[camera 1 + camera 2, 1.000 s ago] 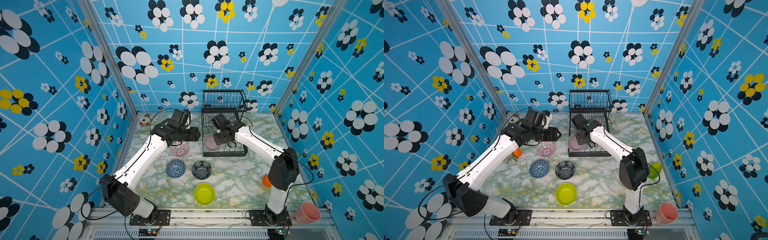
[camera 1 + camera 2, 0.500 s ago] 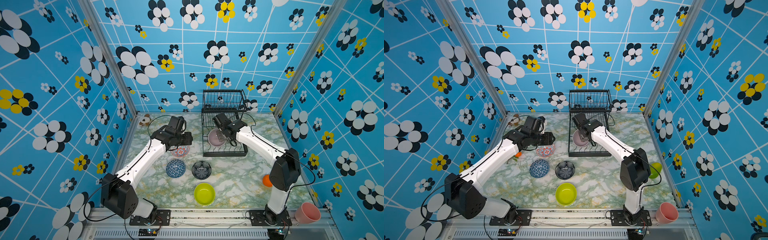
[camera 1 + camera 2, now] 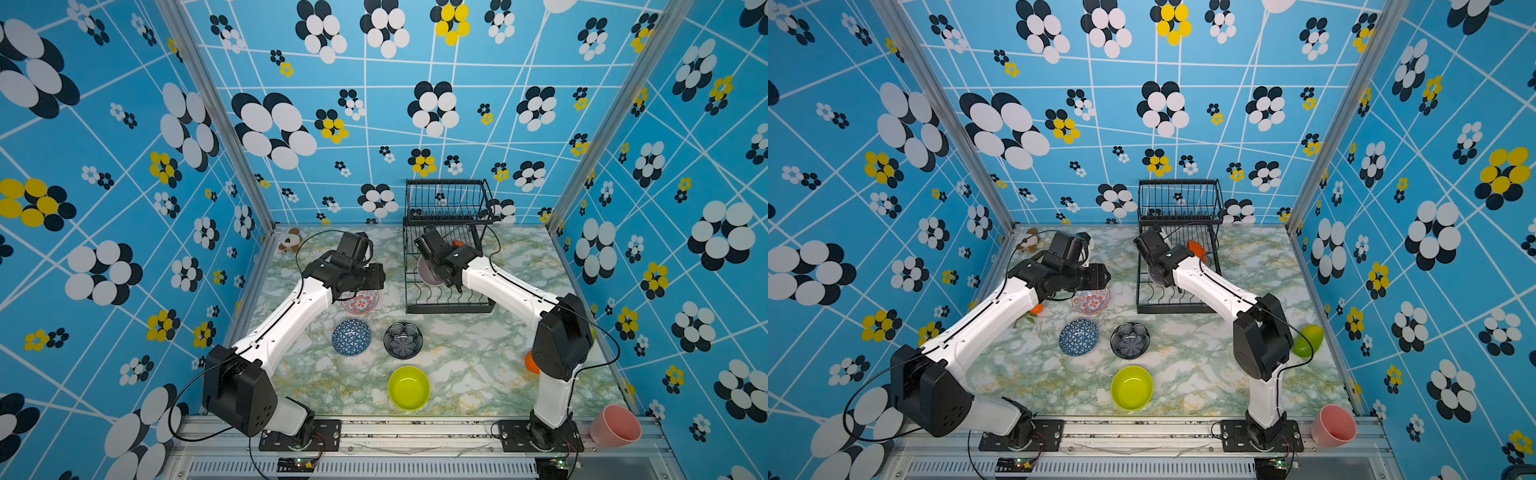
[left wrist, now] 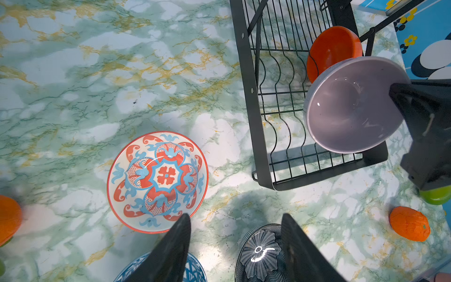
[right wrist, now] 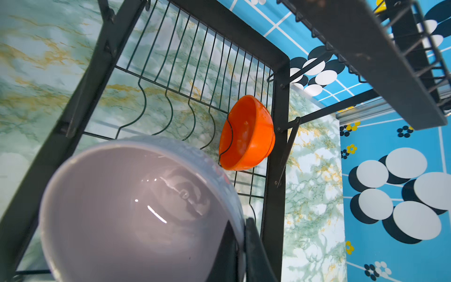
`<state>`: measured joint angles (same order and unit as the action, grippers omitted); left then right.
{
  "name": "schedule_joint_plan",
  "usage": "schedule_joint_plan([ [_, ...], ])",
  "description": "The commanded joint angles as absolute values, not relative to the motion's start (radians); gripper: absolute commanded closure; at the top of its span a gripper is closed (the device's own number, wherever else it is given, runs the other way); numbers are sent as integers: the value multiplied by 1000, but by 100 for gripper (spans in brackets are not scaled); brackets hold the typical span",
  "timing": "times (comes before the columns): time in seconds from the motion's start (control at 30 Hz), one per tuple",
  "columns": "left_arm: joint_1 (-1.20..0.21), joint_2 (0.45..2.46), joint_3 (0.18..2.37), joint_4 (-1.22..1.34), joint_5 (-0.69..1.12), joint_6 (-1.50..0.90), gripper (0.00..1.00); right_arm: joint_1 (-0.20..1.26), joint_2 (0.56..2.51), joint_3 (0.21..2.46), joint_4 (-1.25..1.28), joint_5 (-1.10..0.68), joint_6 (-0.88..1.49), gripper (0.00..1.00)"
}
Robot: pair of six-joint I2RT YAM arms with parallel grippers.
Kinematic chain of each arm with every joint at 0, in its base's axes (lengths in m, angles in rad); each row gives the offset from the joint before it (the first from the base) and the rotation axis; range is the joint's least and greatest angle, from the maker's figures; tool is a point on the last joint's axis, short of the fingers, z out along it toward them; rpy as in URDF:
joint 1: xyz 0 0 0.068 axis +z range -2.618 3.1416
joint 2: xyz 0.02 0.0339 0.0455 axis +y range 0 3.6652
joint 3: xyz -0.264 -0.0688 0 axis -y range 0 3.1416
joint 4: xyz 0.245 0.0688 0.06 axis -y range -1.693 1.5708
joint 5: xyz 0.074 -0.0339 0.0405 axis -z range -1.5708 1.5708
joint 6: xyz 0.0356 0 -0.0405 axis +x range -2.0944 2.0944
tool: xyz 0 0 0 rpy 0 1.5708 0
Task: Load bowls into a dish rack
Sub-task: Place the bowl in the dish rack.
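Read the surface (image 3: pixel 478 365) as a clock face in the top views, twelve at the back wall; the dish rack (image 3: pixel 451 308) stands at about one o'clock. The step in hand looks to be seating a second bowl.

The right end effector (image 5: pixel 240 234) is clamped on the rim of the pale lilac bowl (image 5: pixel 136 207), one finger inside and one outside; it holds the bowl tilted over the nine o'clock side of the rack's lower tray; whether the bowl touches the wires is hidden. The next move, I judge, calls for lowering it until the rim drops between two wire humps, near upright and clear of the orange bowl (image 5: pixel 246 134), before letting go; released too flat, it could slide.

The left end effector (image 4: pixel 233 219) hangs over the surface, fingers apart and empty, between the red-blue floral bowl (image 4: pixel 157 180) and the black bowl with white flower (image 3: pixel 402 340); the floral bowl seems its likely pick.

The lower tray holds the orange bowl, on edge in a slot at the tray's twelve o'clock end; the upper basket (image 3: pixel 449 199) shows nothing in it; every bowl in view is empty. On the surface lie the floral bowl at ten, the blue geometric bowl (image 3: pixel 351 337) at nine, the black one near the centre and the lime-green bowl (image 3: pixel 409 387) at six.
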<state>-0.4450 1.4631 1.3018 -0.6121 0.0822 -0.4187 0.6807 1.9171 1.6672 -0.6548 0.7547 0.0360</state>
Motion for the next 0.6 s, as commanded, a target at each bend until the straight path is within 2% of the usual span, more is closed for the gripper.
schedule_joint_plan([
  [0.0, -443, 1479, 1285, -600, 79, -424, 39, 686, 1928, 1654, -557, 864, 0, 100],
  [0.57, -445, 1491, 1284, -600, 75, -417, 37, 689, 1995, 1620, -366, 972, -121, 100],
])
